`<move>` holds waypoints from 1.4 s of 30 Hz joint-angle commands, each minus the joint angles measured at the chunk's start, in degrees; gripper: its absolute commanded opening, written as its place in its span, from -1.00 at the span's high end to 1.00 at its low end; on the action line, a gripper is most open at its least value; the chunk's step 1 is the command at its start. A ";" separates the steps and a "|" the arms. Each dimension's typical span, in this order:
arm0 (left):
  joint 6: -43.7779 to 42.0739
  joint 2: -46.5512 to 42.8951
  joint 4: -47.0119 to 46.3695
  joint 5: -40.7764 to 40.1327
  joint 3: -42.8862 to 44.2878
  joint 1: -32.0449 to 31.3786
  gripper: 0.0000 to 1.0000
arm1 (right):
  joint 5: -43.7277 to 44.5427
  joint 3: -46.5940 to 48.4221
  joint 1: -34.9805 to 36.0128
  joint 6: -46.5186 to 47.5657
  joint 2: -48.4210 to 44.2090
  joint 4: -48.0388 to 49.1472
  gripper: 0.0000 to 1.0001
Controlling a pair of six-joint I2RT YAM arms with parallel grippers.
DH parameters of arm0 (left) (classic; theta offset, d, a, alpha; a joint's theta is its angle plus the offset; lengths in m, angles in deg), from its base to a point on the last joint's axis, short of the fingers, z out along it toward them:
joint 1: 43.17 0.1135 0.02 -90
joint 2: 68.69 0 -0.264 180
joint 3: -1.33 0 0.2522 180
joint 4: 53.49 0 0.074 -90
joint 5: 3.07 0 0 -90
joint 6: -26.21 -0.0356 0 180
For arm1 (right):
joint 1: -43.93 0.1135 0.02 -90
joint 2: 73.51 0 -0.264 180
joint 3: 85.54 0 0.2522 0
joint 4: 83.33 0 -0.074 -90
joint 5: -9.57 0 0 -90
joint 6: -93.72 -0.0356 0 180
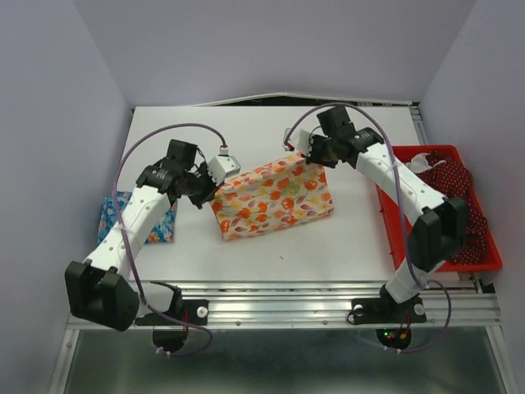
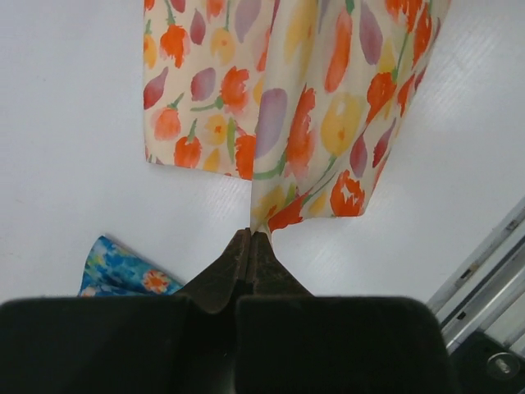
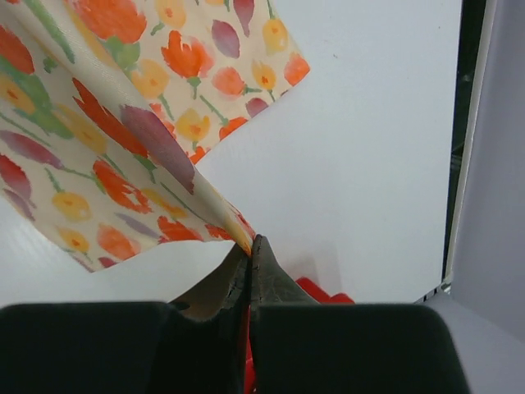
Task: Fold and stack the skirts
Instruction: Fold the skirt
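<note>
The cream-white skirt with orange flowers (image 1: 273, 197) is stretched over the middle of the table. My left gripper (image 1: 215, 190) is shut on its left corner; the left wrist view shows the cloth (image 2: 279, 107) pinched at my fingertips (image 2: 251, 236). My right gripper (image 1: 310, 156) is shut on its far right corner, seen in the right wrist view (image 3: 251, 243) with the cloth (image 3: 107, 139) hanging from it. The blue flowered skirt (image 1: 141, 218) lies folded at the left edge, partly under my left arm. The dark red dotted skirt (image 1: 449, 182) lies crumpled in the red tray.
The red tray (image 1: 486, 261) stands at the table's right edge. A metal rail (image 1: 328, 302) runs along the near edge. Grey walls close the table in at the back and both sides.
</note>
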 commanded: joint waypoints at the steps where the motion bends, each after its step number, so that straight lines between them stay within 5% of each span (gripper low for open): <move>1: -4.75 7.50 -1.63 3.13 4.51 4.74 1.00 | -3.63 7.45 -3.40 7.15 9.16 2.82 0.99; 7: -4.93 22.97 -5.75 4.28 9.61 9.84 1.00 | -4.08 21.94 -4.72 7.16 28.32 7.57 0.98; 11: -3.00 33.69 -8.05 3.40 16.28 11.33 0.95 | -2.06 29.96 -5.25 5.84 38.86 12.39 0.74; 15: -1.59 43.09 -7.35 1.99 27.34 11.51 0.47 | 2.23 31.46 -5.25 1.90 42.84 18.73 -0.33; 22: 0.26 45.66 -9.01 -1.25 34.23 10.99 0.11 | 5.41 29.62 -5.25 -8.20 35.22 20.41 -0.64; 31: 0.79 51.29 -9.81 2.25 35.55 9.40 0.08 | -9.34 29.27 -5.25 -29.03 28.00 -2.78 -0.45; 38: 2.11 52.78 -7.97 5.60 33.97 9.23 0.08 | -19.97 18.39 -5.25 -36.16 24.57 -6.31 -0.29; 42: 1.32 51.65 -6.21 6.21 29.94 9.23 0.38 | -19.90 11.87 -5.25 -37.14 25.00 -5.70 -0.19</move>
